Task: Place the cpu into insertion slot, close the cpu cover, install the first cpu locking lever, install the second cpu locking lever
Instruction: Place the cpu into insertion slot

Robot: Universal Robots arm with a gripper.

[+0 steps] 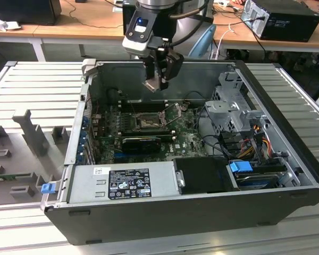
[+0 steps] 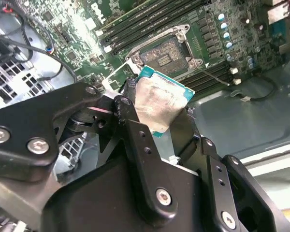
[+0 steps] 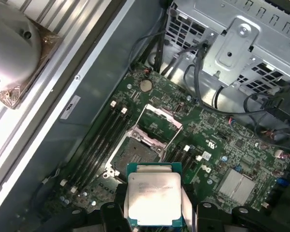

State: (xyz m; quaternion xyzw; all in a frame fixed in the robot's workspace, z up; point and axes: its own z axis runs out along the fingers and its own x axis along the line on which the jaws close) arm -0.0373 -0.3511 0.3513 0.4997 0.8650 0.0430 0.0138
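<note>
One cpu [image 3: 153,199] sits clamped in the tool [image 1: 158,82] (above the insertion slot [image 3: 135,157]).

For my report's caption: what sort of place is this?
Probably a robotics or computer-assembly lab: an open computer case lies on a metal table, a gripper holds a chip above it, and a bench behind carries another computer.

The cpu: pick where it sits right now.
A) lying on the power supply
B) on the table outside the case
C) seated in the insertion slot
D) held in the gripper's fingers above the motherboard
D: the gripper holds the cpu between its fingers above the motherboard, while the insertion slot below is bare and the cpu cover is swung open.
</note>
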